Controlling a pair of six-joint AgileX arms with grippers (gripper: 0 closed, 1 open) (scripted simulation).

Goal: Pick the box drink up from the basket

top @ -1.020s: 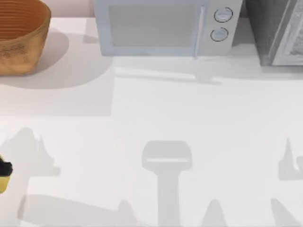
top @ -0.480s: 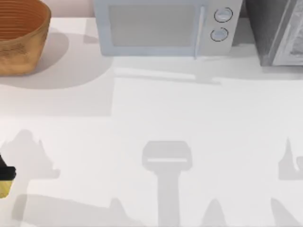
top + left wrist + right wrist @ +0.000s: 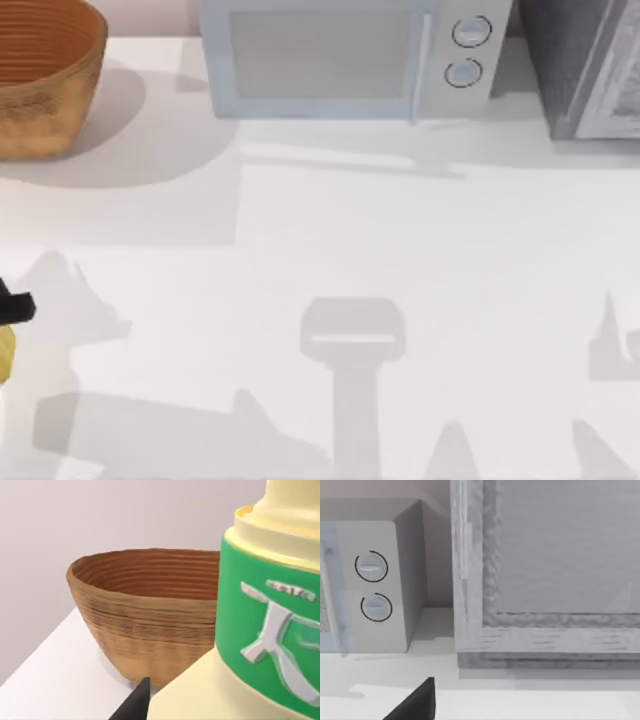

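The woven basket (image 3: 45, 85) stands at the table's far left corner, golden-tan outside and orange-brown inside. My left gripper (image 3: 8, 328) pokes in at the top view's left edge, well in front of the basket, with a sliver of the yellow box drink (image 3: 4, 355) under it. In the left wrist view the box drink (image 3: 270, 630), pale yellow with a green label, looms close before the basket (image 3: 135, 625), outside it, with a black fingertip (image 3: 135, 705) beside it. The left gripper is shut on the box drink. A dark part of my right gripper (image 3: 415, 702) rests low, facing the appliances.
A white microwave (image 3: 340, 60) stands along the back, right of the basket. A grey speckled cabinet (image 3: 590, 70) fills the back right corner. The microwave's two dials (image 3: 372, 587) and the cabinet front (image 3: 550, 570) face the right wrist camera. Arm shadows lie on the white tabletop (image 3: 400, 240).
At the left edge, my left gripper and the yellow carton dipped slightly, then shifted toward the back of the table. The basket and the right arm stayed put.
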